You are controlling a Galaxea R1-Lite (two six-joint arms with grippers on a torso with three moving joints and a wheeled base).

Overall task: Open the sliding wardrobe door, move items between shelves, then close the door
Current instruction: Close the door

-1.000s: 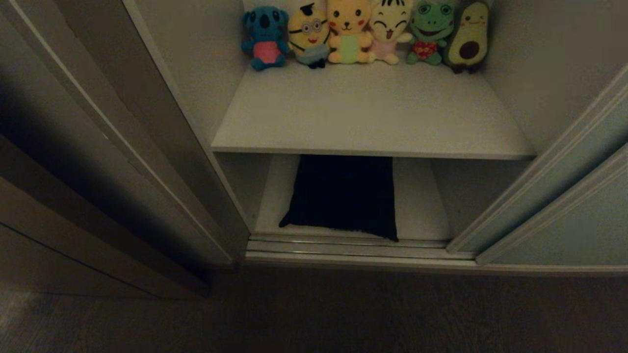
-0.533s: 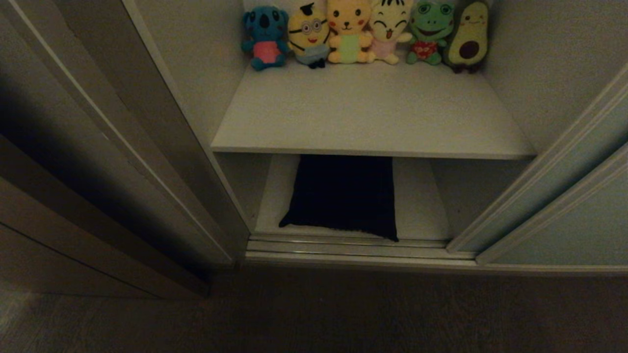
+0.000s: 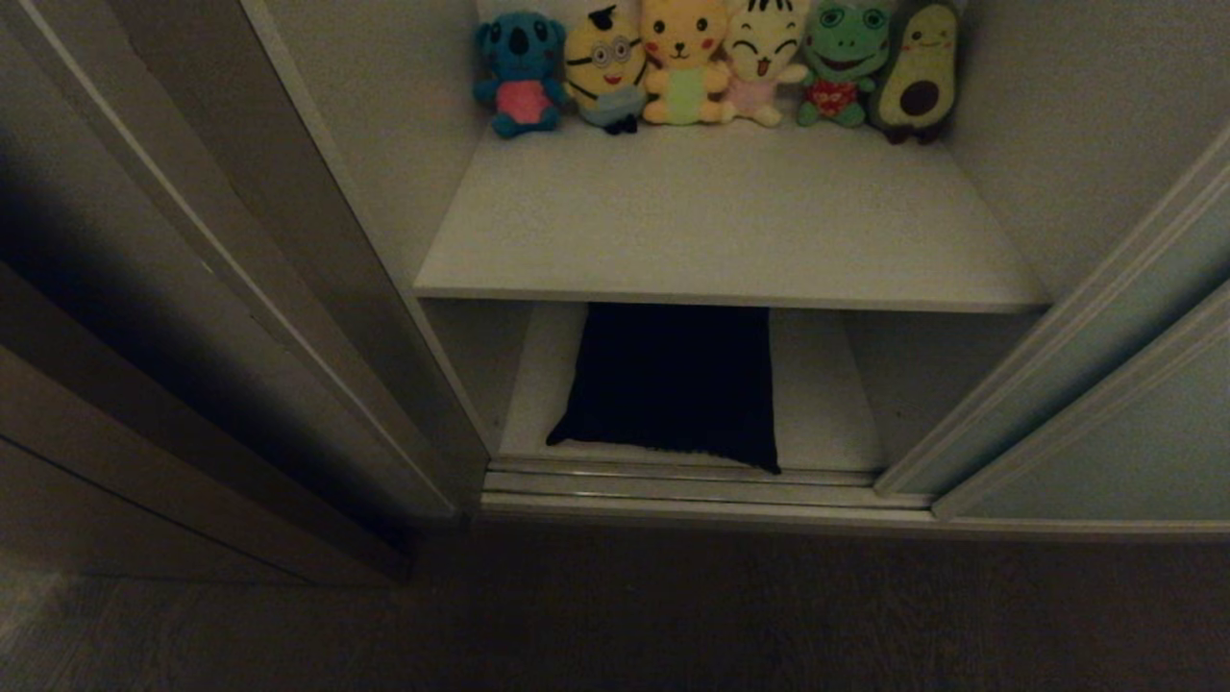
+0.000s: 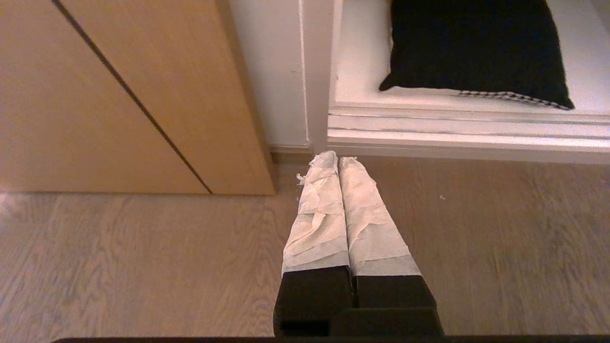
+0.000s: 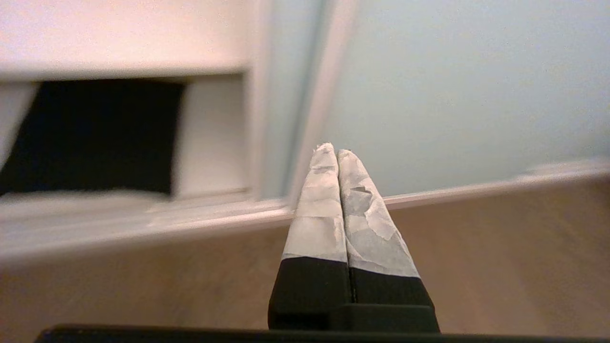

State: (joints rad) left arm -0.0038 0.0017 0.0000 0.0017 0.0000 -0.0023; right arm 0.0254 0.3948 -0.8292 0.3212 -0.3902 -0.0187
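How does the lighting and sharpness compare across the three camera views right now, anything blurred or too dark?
Head view: dim overall, deep shadow beside the wardrobe at left, the black cushion nearly featureless. Left wrist view: bright and sharp, floor grain and the left gripper crisp. Right wrist view: well lit, but the sliding wardrobe door and floor are smeared, while the right gripper is sharp.

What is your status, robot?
Left gripper shut, empty, above floor. Right gripper shut, empty, near door. Black cushion on lower shelf. Nothing in the way.
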